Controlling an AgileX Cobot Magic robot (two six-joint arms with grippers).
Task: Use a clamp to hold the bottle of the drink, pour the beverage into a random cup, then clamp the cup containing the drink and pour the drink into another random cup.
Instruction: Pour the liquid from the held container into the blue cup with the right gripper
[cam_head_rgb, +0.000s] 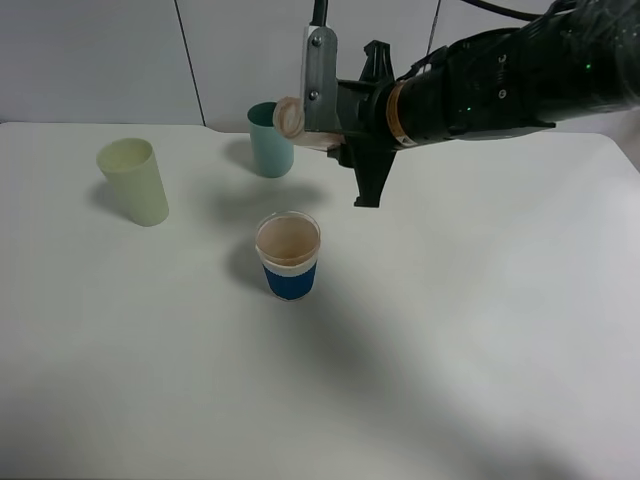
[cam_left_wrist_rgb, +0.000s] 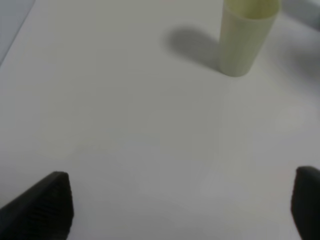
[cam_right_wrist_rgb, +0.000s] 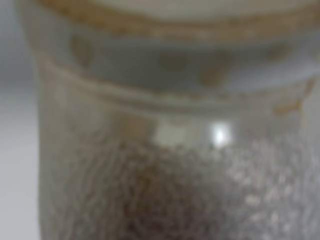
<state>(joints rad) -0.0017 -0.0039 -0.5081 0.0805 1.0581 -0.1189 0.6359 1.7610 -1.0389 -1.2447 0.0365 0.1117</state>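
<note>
Clear cup (cam_right_wrist_rgb: 165, 150), clamped in my right jaws, lies tipped above the table; my left jaws stand apart.

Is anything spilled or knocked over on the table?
No spill shows on the table. The blue-banded cup, yellow-green tumbler and teal tumbler stand upright; only the clear cup is tipped sideways, held aloft by the right gripper.

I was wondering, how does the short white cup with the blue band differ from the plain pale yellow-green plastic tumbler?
The short white cup with the blue band is squat; the pale yellow-green plastic tumbler is taller and slimmer. The cup has two colours and a tan-brown inside; the tumbler is one pale colour throughout. Both stand open-topped on the white table.
</note>
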